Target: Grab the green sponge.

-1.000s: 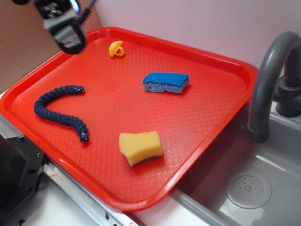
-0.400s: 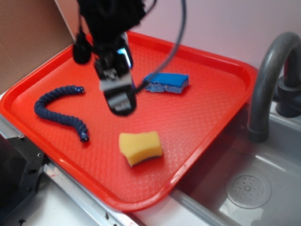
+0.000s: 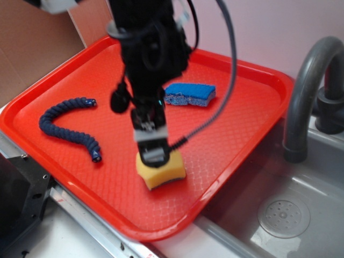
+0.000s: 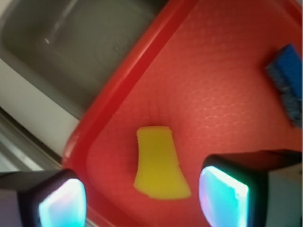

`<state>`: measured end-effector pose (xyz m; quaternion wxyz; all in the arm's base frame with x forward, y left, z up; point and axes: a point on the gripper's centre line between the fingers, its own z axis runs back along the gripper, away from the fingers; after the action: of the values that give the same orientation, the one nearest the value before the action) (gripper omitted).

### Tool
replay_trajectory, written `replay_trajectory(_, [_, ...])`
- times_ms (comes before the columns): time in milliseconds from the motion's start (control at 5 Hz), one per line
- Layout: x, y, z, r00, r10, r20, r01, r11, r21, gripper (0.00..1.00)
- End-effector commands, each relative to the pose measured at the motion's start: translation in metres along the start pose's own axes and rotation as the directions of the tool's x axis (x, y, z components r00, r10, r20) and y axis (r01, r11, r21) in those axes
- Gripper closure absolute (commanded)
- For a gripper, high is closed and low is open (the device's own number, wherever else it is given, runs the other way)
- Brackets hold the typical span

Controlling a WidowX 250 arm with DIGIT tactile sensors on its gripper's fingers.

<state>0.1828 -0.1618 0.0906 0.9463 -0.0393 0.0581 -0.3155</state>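
Gripper [image 4: 142,198] spread wide, two glowing fingertips [image 4: 222,196] at 5 and 7 o'clock of the wrist view, nothing between them yet. Green sponge [image 4: 158,163] seen through that gap, yellow face up, wavy pinched sides, lying flat on the red tray [image 4: 218,94] and free of both pads there. From the exterior view, gripper [image 3: 153,153] down right over the green sponge [image 3: 164,172], its tip at the sponge's top edge at about 11 o'clock; contact or a small gap there, cannot tell, picture blurred. Sponge near the tray's front edge, at about 5 o'clock from the tray's middle, thin dark layer just visible under the yellow foam. Black arm [image 3: 150,54] with looping cables above, covering the far part of the red tray [image 3: 236,134]. Blue sponge [image 3: 191,94] at 1 o'clock from the gripper, well apart from the green sponge; same blue sponge [image 4: 286,87] at 2 o'clock in the wrist view. Dark blue braided rope [image 3: 67,121] curved at 9 o'clock, well apart from the gripper. Grey sink [image 3: 285,215] and grey faucet [image 3: 309,88] at 3 o'clock beside the tray. No brand, label or readable writing anywhere in either view.
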Motion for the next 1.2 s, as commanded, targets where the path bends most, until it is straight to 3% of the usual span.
replay_trajectory(0, [-0.007, -0.004, -0.033, 0.998, 0.002, -0.067, 0.0, 1.0, 0.02, 0.0])
replay_trajectory(200, [-0.011, -0.003, -0.047, 0.992, 0.017, -0.126, -0.012, 0.999, 0.039, 0.0])
replay_trajectory(800, [-0.014, 0.019, -0.064, 0.987, 0.058, -0.149, -0.062, 0.998, -0.02, 0.0])
replay_trajectory(1000, [-0.015, 0.024, -0.066, 0.982, 0.094, -0.165, -0.094, 0.996, 0.007, 0.0])
